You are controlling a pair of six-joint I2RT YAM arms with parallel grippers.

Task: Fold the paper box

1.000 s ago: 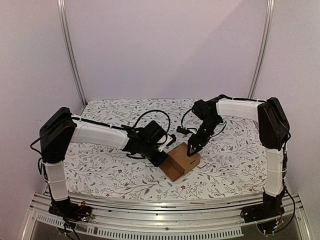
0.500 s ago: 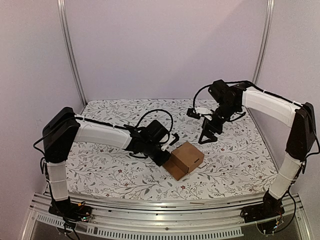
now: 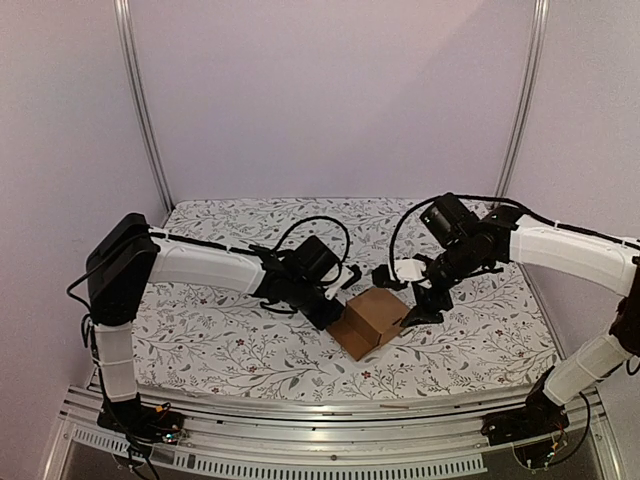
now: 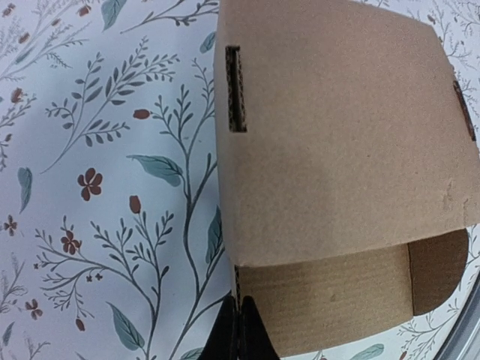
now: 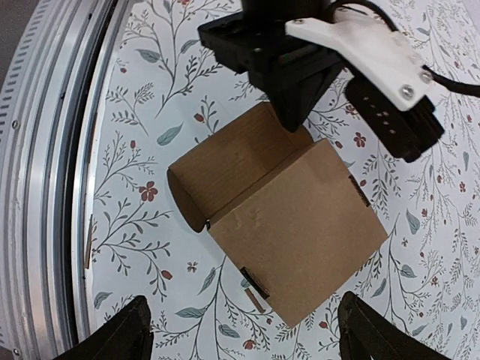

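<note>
At the middle of the table (image 3: 200, 340) the box (image 3: 372, 318) is sitting mostly formed, one end gaping with a rounded flap (image 5: 184, 199) loose. I am pinching its left wall edge in the left gripper (image 4: 240, 334), jaws shut on the card. The right gripper (image 3: 425, 303) is hanging wide open just right of it. I am judging the card light, stiff across panels and quick to crease, so I am favouring edges and folds over flat faces.

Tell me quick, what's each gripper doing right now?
Left gripper: jaws closed, pinching an edge of the paper box.
Right gripper: jaws open, holding nothing.
</note>
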